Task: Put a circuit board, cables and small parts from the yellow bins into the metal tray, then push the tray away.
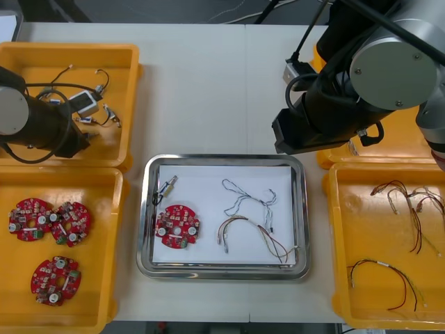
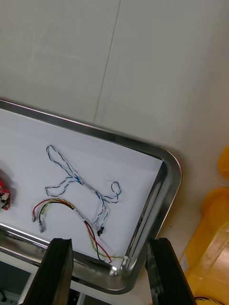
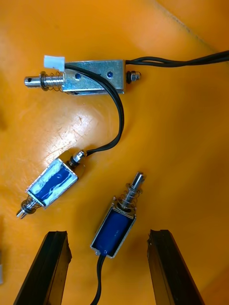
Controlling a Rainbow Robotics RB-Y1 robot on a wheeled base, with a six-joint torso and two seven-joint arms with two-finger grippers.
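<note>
— Where is our left pincer [image 3: 109,233]?
— We have it over the yellow bin [image 1: 69,52] at ten o'clock from the metal tray [image 1: 222,158]. Its fingers stand wide apart. One small metal part [image 3: 114,226] with a blue body lies between them on the bin floor.
— What is in the tray?
— We see a red circuit board [image 1: 177,226], a blue and white cable [image 1: 247,196], a red and yellow cable [image 1: 250,233] and one small part [image 1: 169,185]. We think it needs another part.
— How do we grab it well?
— It lies slanted. We should turn the wrist so the fingers meet its flat blue sides, not the spring. Then we go low and squeeze softly. Its black wire [image 3: 98,281] could snag, so we lift slowly.
— And our right pincer [image 2: 109,240]?
— It is open and holds nothing. Its arm hangs between one and two o'clock from the tray's middle.
</note>
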